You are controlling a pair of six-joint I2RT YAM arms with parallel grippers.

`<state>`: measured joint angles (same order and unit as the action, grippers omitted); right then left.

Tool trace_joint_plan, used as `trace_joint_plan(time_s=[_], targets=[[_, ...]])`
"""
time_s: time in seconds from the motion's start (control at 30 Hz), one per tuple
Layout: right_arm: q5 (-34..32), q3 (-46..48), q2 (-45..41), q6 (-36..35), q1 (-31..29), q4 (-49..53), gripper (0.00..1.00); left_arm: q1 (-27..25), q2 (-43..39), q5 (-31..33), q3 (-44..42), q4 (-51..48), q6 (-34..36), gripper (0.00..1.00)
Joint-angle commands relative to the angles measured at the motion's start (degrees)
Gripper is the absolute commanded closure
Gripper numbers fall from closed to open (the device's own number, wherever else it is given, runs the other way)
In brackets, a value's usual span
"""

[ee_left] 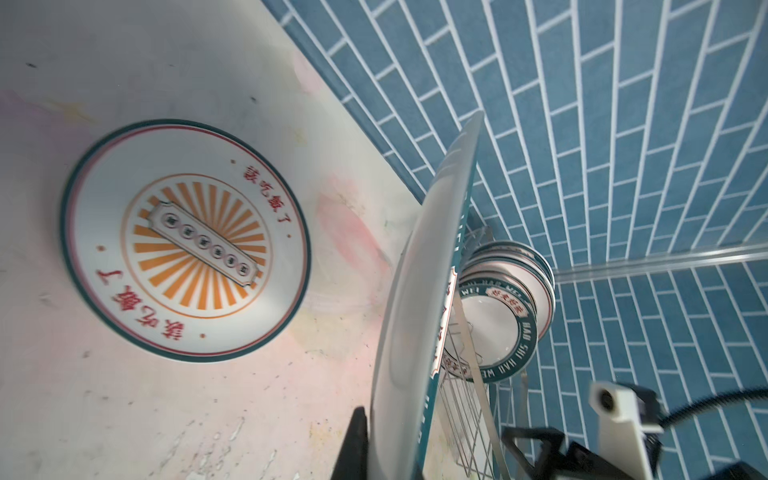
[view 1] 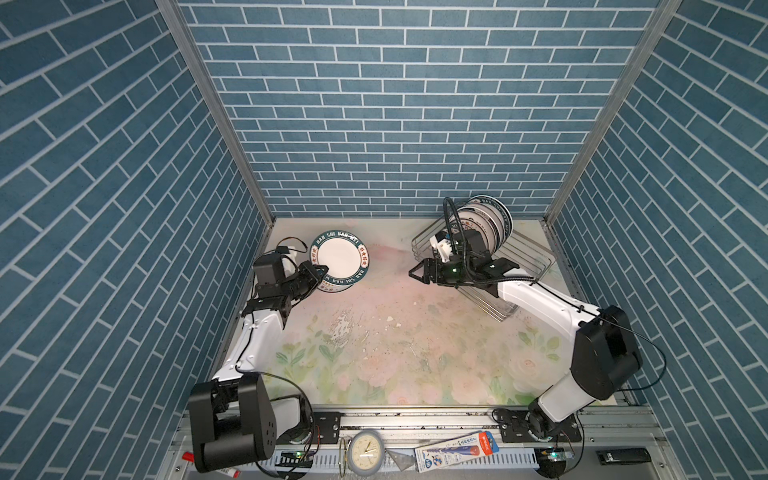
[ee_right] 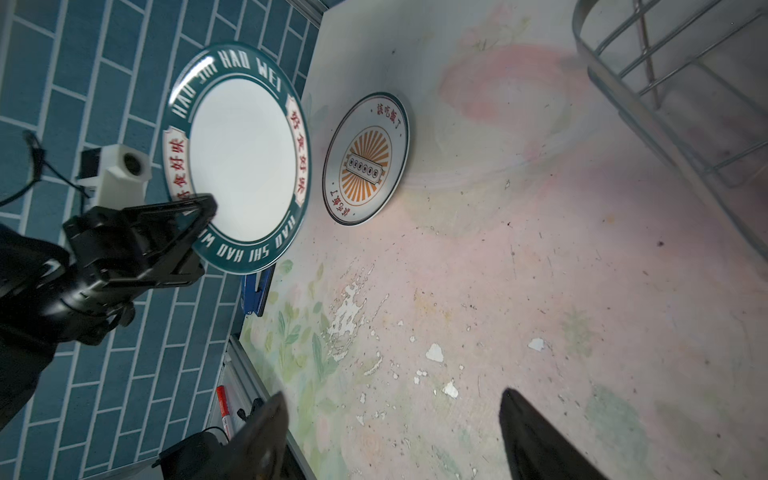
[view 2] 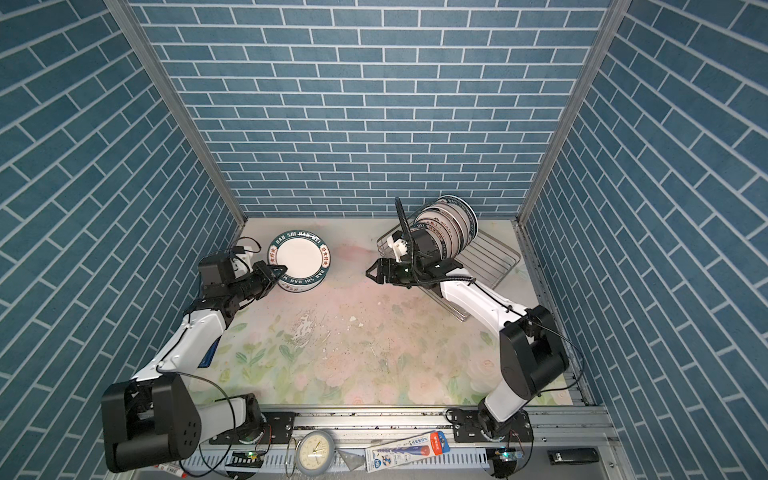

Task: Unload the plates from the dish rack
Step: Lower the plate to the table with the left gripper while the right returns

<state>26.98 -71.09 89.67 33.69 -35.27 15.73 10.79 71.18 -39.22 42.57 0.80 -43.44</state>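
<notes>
Jaws of the left gripper (view 1: 322,272) are pinching the rim of a green-rimmed plate (view 1: 338,255), which is held clear of the bench (view 1: 395,332) at the far left. Near it a sunburst plate (ee_right: 368,158) lies flat on the bench. The right gripper (view 1: 417,272) has its jaws spread wide with nothing between them, just left of the dish rack (view 1: 536,266). Other plates (view 1: 488,226) stand on edge in a row at the rack's far end.

White links (view 1: 536,299), black joints (view 1: 604,357), looping black cables (view 2: 404,224); black fingers (ee_right: 536,440)
</notes>
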Motion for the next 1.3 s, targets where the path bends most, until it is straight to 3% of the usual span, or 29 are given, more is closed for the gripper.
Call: trace_joint_plan(time_s=[0.0, 0.43, 1.13, 1.27], targets=[[-6.7, -4.6, -5.1, -7.6, -0.2, 9.2, 0.02, 1.5, 3.4, -1.0, -0.5, 1.8, 2.4, 1.00], [-27.6, -5.0, -16.6, -13.9, -0.1, 20.4, 0.01, 1.7, 17.3, 1.1, 4.8, 4.2, 4.7, 1.00], [-27.0, 0.2, -17.9, -14.1, 0.5, 19.7, 0.01, 1.8, 27.7, 1.3, 11.1, 0.5, 7.3, 1.00], [-26.7, 0.8, -18.1, -14.0, 0.5, 19.3, 0.01, 1.8, 28.3, 2.1, 11.6, -1.2, 8.0, 0.93]])
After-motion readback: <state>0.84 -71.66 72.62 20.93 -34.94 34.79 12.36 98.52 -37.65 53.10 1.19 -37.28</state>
